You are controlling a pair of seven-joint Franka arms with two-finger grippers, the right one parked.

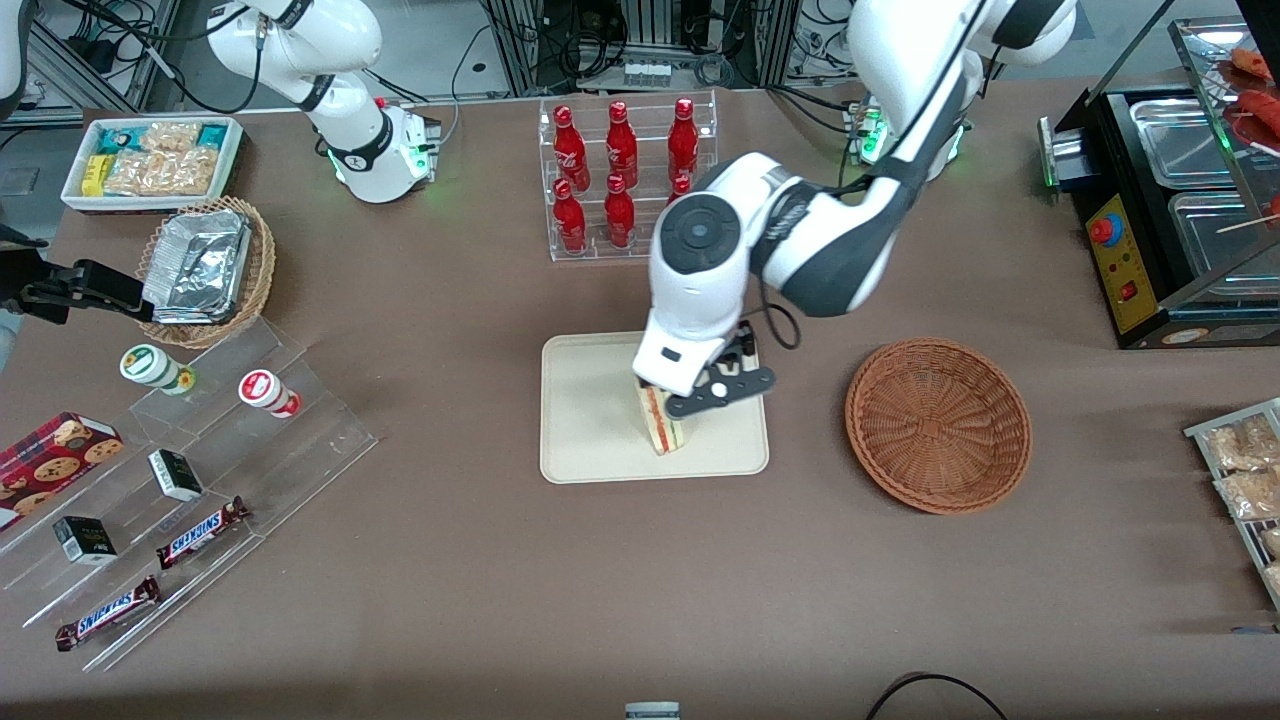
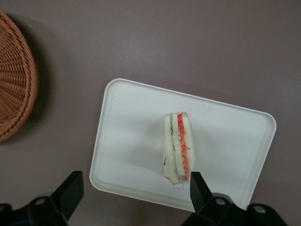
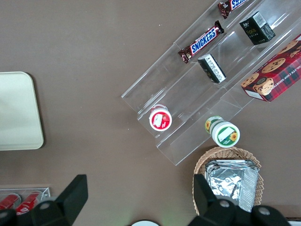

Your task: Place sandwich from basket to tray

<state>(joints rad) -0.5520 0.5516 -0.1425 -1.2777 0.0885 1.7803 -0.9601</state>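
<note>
The sandwich (image 1: 661,424) stands on edge on the cream tray (image 1: 598,400), near the tray's middle. Its red, orange and green layers face up in the left wrist view, sandwich (image 2: 176,147) on tray (image 2: 134,127). My left gripper (image 1: 703,392) hovers well above it, open. The black fingers (image 2: 70,192) are spread wide, and both of them sit well above the sandwich without gripping it. The reddish-brown basket (image 1: 938,424) lies empty beside the tray, toward the working arm's end, basket (image 2: 14,89). The tray's corner (image 3: 16,110) shows in the right wrist view.
A clear rack of red bottles (image 1: 625,180) stands farther from the camera than the tray. Toward the parked arm's end are a lighter wicker basket with foil containers (image 1: 205,265), a white bin of snack packets (image 1: 150,160) and acrylic steps with snacks (image 1: 180,470). A black appliance (image 1: 1170,210) stands at the working arm's end.
</note>
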